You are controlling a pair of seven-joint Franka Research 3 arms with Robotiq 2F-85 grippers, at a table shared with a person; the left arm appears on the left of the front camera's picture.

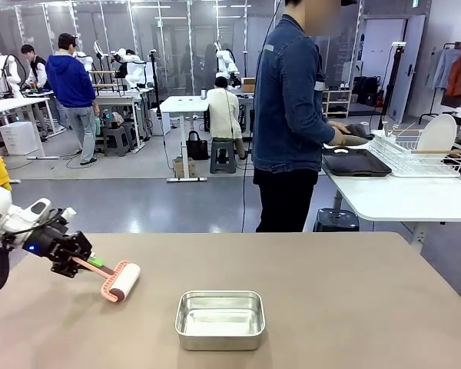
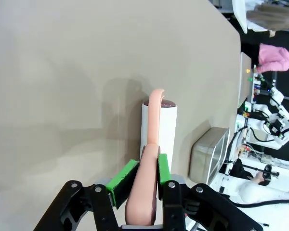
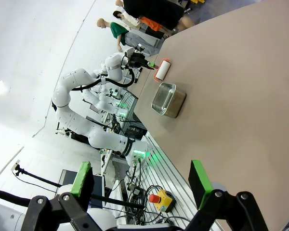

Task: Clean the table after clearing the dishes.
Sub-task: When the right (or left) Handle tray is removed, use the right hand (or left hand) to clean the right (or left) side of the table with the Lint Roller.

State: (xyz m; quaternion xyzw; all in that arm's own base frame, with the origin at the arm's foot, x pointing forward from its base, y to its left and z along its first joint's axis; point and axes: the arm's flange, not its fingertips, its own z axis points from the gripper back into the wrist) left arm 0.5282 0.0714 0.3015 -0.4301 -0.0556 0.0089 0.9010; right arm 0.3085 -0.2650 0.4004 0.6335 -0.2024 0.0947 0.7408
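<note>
Two end effectors: our left end effector (image 1: 83, 262) clamps the roller (image 1: 121, 281) on the table's (image 1: 353, 307) near left; the right end effector (image 3: 142, 182) gapes wide. Tilting risks lifting the roller off.

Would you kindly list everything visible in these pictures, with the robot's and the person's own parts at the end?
Table: one, brown-taupe, in front of the robot.
Roller: one, white roll on a pink handle, on the table's left part, held by the left pincer.
Steel pan: one, silver, near the table's middle, right of the roller.
Tray: one, dark, on the white side table at the far right.
Dish rack: one, white wire, holding a white plate, beside the tray.
Left pincer: black with green pads, shut on the roller's handle.
Right pincer: open, holding nothing.
Person's hand: over the tray.
</note>
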